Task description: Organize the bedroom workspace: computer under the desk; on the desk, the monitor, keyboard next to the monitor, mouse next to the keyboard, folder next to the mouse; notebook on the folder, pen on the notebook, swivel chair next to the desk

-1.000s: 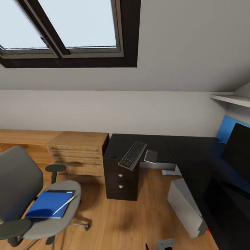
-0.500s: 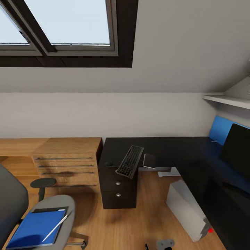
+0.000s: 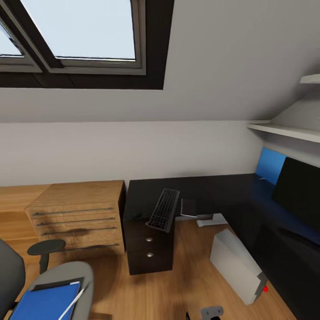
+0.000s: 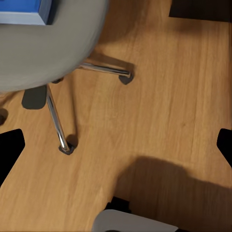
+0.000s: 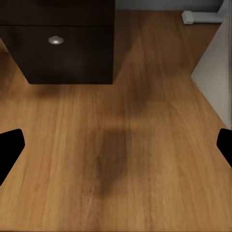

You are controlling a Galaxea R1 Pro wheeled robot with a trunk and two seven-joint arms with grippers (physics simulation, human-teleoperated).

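Keyboard overhangs desk edge (mouse perhaps beside).

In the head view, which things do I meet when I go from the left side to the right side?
folder → pen → wooden dresser → keyboard → computer → monitor

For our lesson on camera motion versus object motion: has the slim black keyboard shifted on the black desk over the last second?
No. The slim black keyboard overhangs the black desk above the drawer unit exactly as before; only the camera turned.
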